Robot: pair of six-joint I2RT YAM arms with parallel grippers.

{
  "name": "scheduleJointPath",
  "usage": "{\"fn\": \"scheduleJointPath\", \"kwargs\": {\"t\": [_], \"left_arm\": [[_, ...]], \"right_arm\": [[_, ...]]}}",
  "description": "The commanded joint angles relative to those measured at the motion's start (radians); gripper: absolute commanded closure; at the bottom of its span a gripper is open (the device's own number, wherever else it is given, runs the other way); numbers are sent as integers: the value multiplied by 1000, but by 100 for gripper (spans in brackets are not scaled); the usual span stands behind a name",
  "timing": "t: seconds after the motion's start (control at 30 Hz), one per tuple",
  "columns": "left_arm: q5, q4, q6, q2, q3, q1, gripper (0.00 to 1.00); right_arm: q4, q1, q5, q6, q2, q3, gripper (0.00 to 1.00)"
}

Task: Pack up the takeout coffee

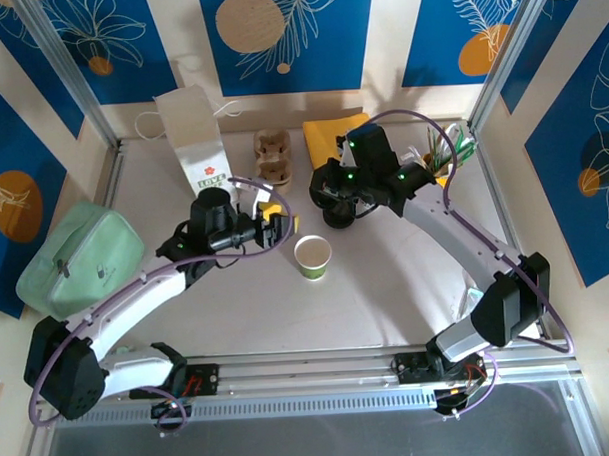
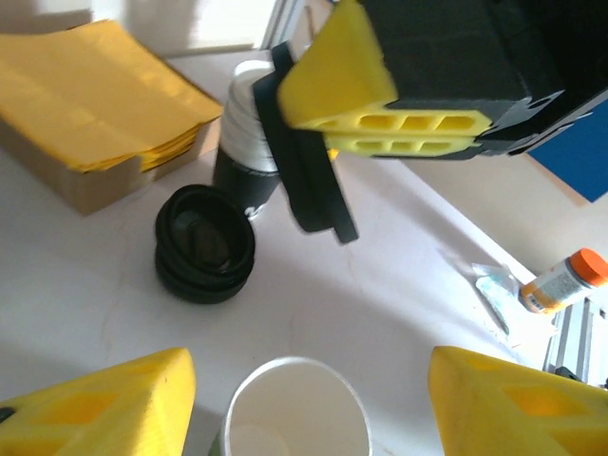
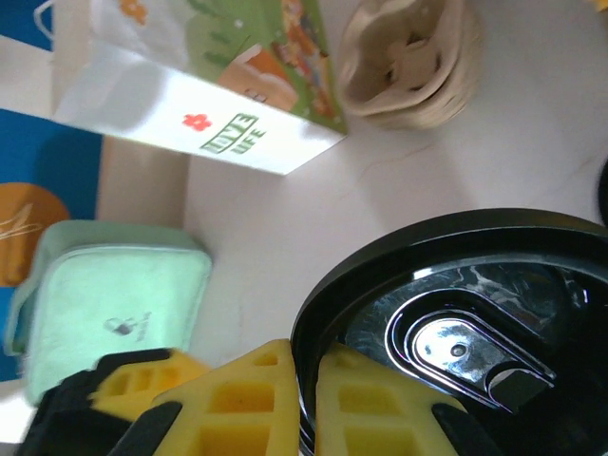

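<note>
Paper coffee cup (image 1: 312,256) stands upright mid-table with no lid on. The left gripper (image 2: 306,375) has its yellow fingers spread well above it and off to one side, not touching, and the right gripper (image 3: 306,380) is clamped on the rim of a black lid (image 3: 456,313), carried tilted just beside the stack of spare lids (image 2: 204,242). Risk as I read it: an edge pinch (thin rim, little to bite on) lets the lid pivot or slip, so it could land cocked and seat on one side only. With the cup unbraced, a downward push could skid or tip it, and the swing across could clip the spare lids or the white cup stack (image 2: 249,114).
</note>
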Motion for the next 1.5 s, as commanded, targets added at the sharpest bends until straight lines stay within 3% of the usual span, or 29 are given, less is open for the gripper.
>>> {"fn": "scheduleJointPath", "kwargs": {"t": [0.0,0.3,0.9,1.1,1.2,1.47], "left_arm": [[-14,164,55,29,-25,-36,33],[-26,297,56,122,-34,-73,37],[-40,323,28,133,-31,-71,82],[3,322,-35,121,-29,-62,85],[36,317,-71,116,-28,-41,86],[184,257,-225,102,-9,70,87]], "right_arm": [[63,14,-106,93,-41,-36,92],[113,50,-150,143,-59,-63,93],[138,64,-157,159,-67,-77,88],[84,55,-151,106,-73,-37,74],[56,40,-132,81,-95,-19,62],[58,-19,-90,-61,-201,-16,45]]}}
